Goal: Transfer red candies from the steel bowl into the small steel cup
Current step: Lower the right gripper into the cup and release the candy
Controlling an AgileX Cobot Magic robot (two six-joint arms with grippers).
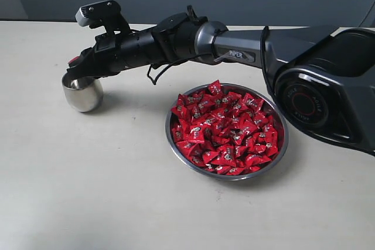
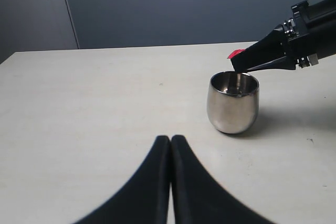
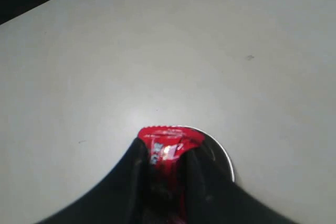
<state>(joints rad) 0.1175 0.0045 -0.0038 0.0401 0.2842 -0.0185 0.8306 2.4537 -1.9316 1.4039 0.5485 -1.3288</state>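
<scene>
Pinched one red candy (image 3: 168, 137) between the tips of the right gripper (image 3: 165, 156), jaws closed onto the wrapper and no further. Hung directly over the mouth of the small steel cup (image 2: 233, 103), just above the rim and not touching it. Judged the release line as straight down into the cup, with no sideways correction called for. Looked to carry the candy's long axis across the fingers, one red end poking out past the tips. Reached over the cup from the bowl side, forearm stretched long and close to level.

Placed the steel bowl (image 1: 280, 150) well apart from the cup, under the same arm's elbow end, heaped full with red candies (image 1: 225, 127). Faced the cup from well apart with the left gripper (image 2: 170, 145), jaws pressed together on nothing, clearly the farther of the two.

Stood the cup upright on a pale, flat, matte table (image 1: 88, 203), bare all round the cup. Closed off the room behind the cup with a plain grey-blue wall (image 2: 173, 9). Judged the rounded cup easy to tip if nudged at the rim.
</scene>
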